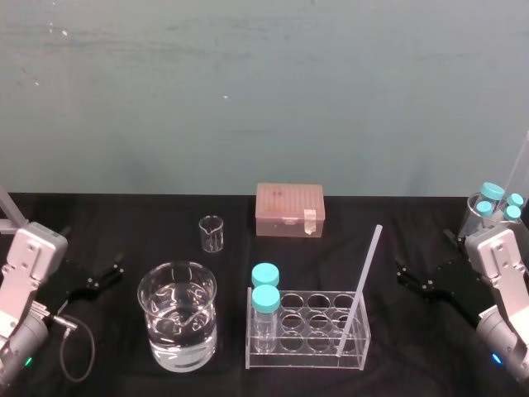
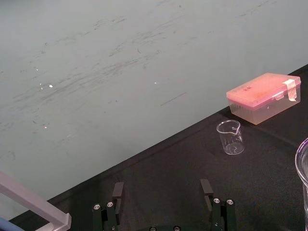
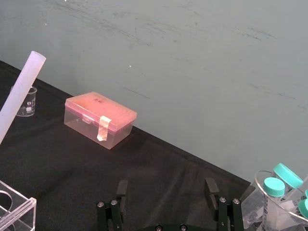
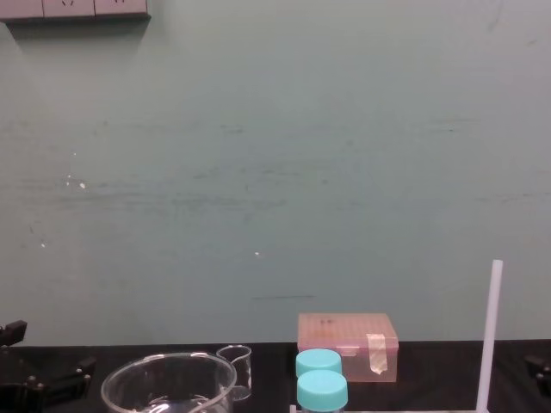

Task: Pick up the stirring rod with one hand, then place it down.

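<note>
Light even, diffuse, from above. Wall (image 4: 275,172) moderately bright, few small glints. Black counter (image 1: 124,223) dark, swallows shadows; stirring rod (image 1: 361,285) reads bright against it. I note highlights on water in big beaker (image 1: 177,318).

No legible text on any object

Bare table (image 1: 390,318) between right gripper (image 1: 407,277) and rack (image 1: 306,357); blue-capped bottles (image 1: 265,299) at rack's left
</note>
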Controlling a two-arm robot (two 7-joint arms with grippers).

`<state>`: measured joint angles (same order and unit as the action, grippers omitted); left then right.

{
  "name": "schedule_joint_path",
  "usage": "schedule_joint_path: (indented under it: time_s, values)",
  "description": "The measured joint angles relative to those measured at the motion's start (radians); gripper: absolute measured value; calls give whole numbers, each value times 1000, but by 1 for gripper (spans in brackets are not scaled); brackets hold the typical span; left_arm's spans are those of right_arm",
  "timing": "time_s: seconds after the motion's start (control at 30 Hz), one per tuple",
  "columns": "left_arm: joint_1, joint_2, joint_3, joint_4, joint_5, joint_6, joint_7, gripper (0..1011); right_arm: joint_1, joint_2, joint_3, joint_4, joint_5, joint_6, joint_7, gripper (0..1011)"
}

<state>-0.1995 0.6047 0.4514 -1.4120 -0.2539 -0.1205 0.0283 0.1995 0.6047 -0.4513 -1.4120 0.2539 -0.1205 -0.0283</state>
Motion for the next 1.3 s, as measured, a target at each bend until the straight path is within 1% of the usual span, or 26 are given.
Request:
schedule_joint_path:
  time_s: [0.7,0.73,0.77,0.87,0.9,0.93,0.97,1.0,1.07,1.1,1.13,1.2,1.27,1.3]
  values:
    - [0,0,0,0,0,0,0,1005,0,0,0,0,0,0,0,1003]
    - [0,0,0,0,0,0,0,1005,0,-1,2,1,1,-4,2,1003]
    - [0,0,0,0,0,0,0,1005,0,-5,13,4,9,-16,11,1003]
    - [0,0,0,0,0,0,0,1005,0,-12,33,-1,40,-20,31,1003]
    - [0,0,0,0,0,0,0,1005,0,-14,42,-7,53,-19,38,1003]
    - [0,0,0,0,0,0,0,1005,-3,-19,63,-23,89,-8,53,1003]
    - [0,0,0,0,0,0,0,1005,-5,-21,75,-33,111,1,62,1003]
    - [0,0,0,0,0,0,0,1005,-11,-24,101,-57,159,26,79,1003]
    - [0,0,0,0,0,0,0,1005,-19,-25,132,-82,213,53,102,1003]
    - [0,0,0,0,0,0,0,1005,-27,-26,158,-106,267,79,127,1003]
    - [0,0,0,0,0,0,0,1005,-27,-26,158,-106,267,79,127,1003]
    - [0,0,0,0,0,0,0,1005,-44,-29,230,-151,394,135,181,1003]
    - [0,0,0,0,0,0,0,1005,-53,-38,270,-165,463,154,207,1003]
    - [0,0,0,0,0,0,0,1005,-60,-46,306,-176,521,170,232,1003]
